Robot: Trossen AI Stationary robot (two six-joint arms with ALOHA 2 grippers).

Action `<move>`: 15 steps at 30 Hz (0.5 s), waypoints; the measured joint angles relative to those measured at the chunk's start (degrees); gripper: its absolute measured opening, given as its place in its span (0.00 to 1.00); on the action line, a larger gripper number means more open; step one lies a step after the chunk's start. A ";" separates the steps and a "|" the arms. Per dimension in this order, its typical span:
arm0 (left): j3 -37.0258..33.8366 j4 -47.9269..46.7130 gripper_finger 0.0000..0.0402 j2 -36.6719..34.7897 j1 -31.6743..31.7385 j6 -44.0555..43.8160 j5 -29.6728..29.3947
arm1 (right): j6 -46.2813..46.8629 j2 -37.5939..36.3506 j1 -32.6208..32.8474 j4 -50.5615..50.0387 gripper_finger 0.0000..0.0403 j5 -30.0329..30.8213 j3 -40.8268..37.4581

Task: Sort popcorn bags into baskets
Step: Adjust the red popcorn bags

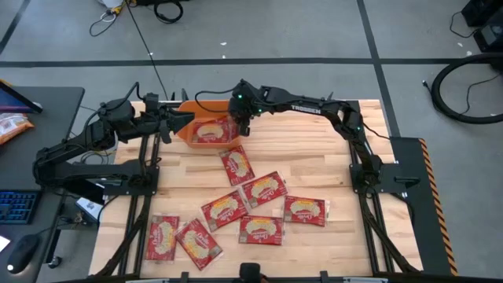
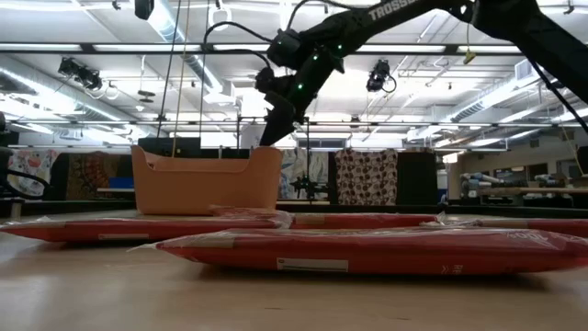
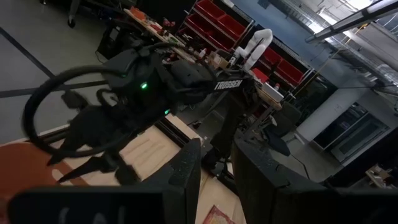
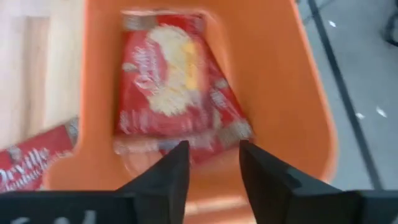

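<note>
The orange basket point(image 1: 187, 137) stands at the table's far edge, left of the middle. Two red popcorn bags lie inside it, the top one picture side up; in the high view they fill most of the bottom. My right gripper point(image 4: 213, 149) hangs open just above the basket's near-right side, slanting down, with nothing between its fingers. My left gripper point(image 1: 179, 126) stays level beside the basket's left end, above it, fingers apart. Several more popcorn bags lie flat on the wood nearer the front, the closest point(image 1: 236, 163) just in front of the basket.
Bags cluster at the table's middle point(image 1: 263, 189) and front left point(image 1: 163, 237). Bare wood point(image 1: 314, 149) lies right of the basket. A side desk at the left holds an orange-yellow snack packet point(image 1: 12, 126) and a keyboard point(image 1: 16, 208).
</note>
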 joint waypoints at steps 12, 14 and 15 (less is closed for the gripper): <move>0.02 -9.24 0.24 0.18 0.00 0.77 -0.02 | 4.49 -11.15 2.48 -12.56 0.43 -1.94 0.02; 0.02 -10.84 0.24 0.52 -0.07 1.25 -0.02 | 5.54 -12.24 3.69 -15.72 0.43 -3.07 0.02; 0.02 -11.43 0.24 0.72 -0.07 1.27 -0.02 | 6.26 -12.71 4.28 -17.32 0.43 -3.75 0.02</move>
